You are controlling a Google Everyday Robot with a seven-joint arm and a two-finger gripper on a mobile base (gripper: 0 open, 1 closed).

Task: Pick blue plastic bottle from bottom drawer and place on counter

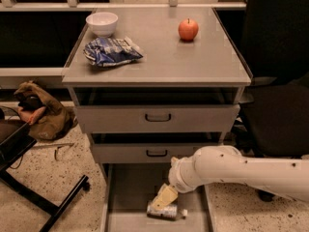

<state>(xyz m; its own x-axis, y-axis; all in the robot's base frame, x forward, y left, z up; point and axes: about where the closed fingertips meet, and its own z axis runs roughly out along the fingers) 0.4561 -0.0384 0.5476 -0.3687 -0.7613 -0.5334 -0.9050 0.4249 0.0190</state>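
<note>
Blue plastic bottle lies on its side on the floor of the pulled-out bottom drawer, bottom centre of frame, white cap pointing right. The gripper, a cream-coloured tip on the white arm reaching in from the right edge, sits directly above the bottle's upper side, touching or just about touching it. Whether the claw is open or closed can't be told from this angle, but it has no hold on the bottle. Bottle appears to rest on the drawer floor, not lifted. Judged step: the grasp, i.e. pick phase w/ place not yet begun. Above the drawer, two closed drawer fronts w/ black handles stack up to the counter, which fills the upper centre. On it: white bowl at upper left, blue-and-white snack bag just below it, red apple toward the right; front centre and front right look bare. Next move likely calls for a firm closure across the bottle's body, a straight lift clear of the drawer's low walls, then a rise past both drawer fronts w/o clipping the counter's lip, approx. to that bare front area. Risk: a round bottle lying flat may roll or squirt out of a loose pinch.
</note>
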